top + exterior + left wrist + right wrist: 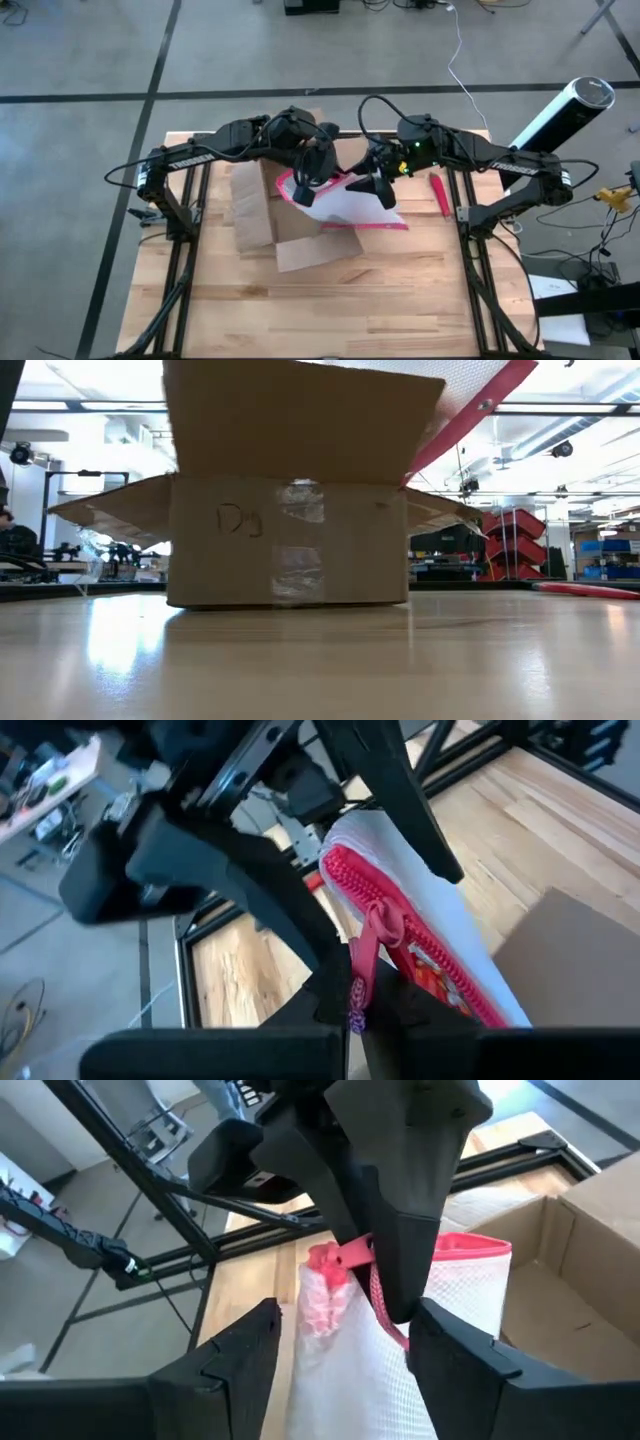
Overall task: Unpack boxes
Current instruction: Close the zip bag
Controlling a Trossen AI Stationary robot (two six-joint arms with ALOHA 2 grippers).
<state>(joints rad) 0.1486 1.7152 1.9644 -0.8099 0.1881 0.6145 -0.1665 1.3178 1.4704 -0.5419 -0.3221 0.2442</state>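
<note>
The pink zipper pull (378, 932) of a white pouch (440, 925) is pinched between the left gripper (352, 1010) fingers. A cardboard flap (570, 955) is seen just beside the pouch, and the wooden table (245, 970) lies beyond it.

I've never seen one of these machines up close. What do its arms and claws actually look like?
Both arms are black and jointed, with white lettering along the left arm, loose black cables looping overhead, and a green light on the right arm. Each ends in two flat, tapering black fingers.

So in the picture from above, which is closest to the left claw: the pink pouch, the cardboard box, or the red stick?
From the left gripper:
1. Pink pouch, right at its fingers.
2. Cardboard box, just below it.
3. Red stick, far off by the right arm.
</note>
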